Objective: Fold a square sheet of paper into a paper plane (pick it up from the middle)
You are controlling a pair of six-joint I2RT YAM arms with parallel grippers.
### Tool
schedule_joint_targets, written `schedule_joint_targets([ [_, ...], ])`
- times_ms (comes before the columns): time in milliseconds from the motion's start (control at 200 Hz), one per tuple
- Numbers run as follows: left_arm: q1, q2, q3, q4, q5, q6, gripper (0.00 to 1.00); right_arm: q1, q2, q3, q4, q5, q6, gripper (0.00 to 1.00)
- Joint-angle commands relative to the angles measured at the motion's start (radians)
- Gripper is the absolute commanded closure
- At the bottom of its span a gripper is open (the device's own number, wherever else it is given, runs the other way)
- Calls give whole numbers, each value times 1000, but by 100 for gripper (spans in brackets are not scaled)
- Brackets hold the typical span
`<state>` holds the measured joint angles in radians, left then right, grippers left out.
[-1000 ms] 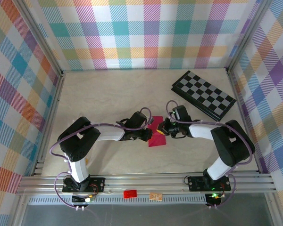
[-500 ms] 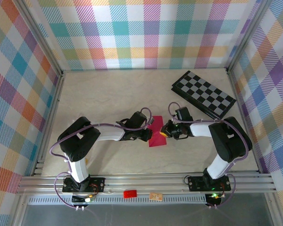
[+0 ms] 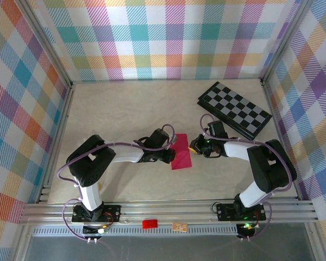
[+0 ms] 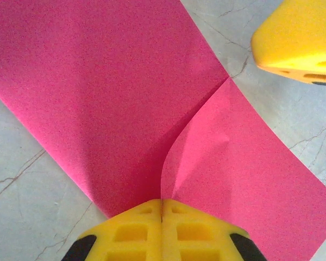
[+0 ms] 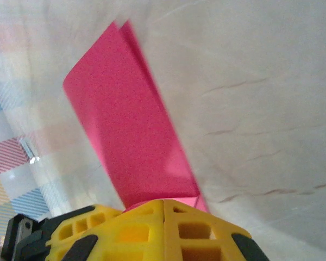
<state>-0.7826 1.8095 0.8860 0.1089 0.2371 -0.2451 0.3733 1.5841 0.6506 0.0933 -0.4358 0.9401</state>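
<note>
**Left claw** (image 4: 162, 202): clenched on the sheet (image 4: 98, 81) at the edge nearest it, where a raised flap curls into the seam between the fingers.

**Right claw** (image 5: 163, 202): clenched on nothing, just beside the sheet's opposite edge.

**Sheet:** partly folded, lying on the table (image 3: 125, 109) between the claws.

**Step in hand**, apparently: an early fold.

**Next:** flatten the flap and press its crease without shifting the sheet.

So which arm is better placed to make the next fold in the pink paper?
Left, probably. The left tool is shut on the paper's edge, with a flap raised up to its tips. The right tool is shut too, but sits just off the paper's corner, gripping nothing.
</note>
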Motion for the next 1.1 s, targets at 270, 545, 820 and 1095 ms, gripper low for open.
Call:
schedule_joint_targets([
  [270, 10, 36, -22, -109, -30, 18, 96, 99, 117, 51, -67, 69, -14, 94],
  [545, 10, 47, -15, -109, -22, 18, 96, 73, 102, -22, -12, 64, -11, 95],
  [820, 9, 49, -22, -108, -24, 20, 96, 86, 35, 48, -39, -31, -47, 91],
  [1095, 10, 51, -19, -107, -21, 16, 96, 130, 95, 46, 63, -75, -3, 90],
])
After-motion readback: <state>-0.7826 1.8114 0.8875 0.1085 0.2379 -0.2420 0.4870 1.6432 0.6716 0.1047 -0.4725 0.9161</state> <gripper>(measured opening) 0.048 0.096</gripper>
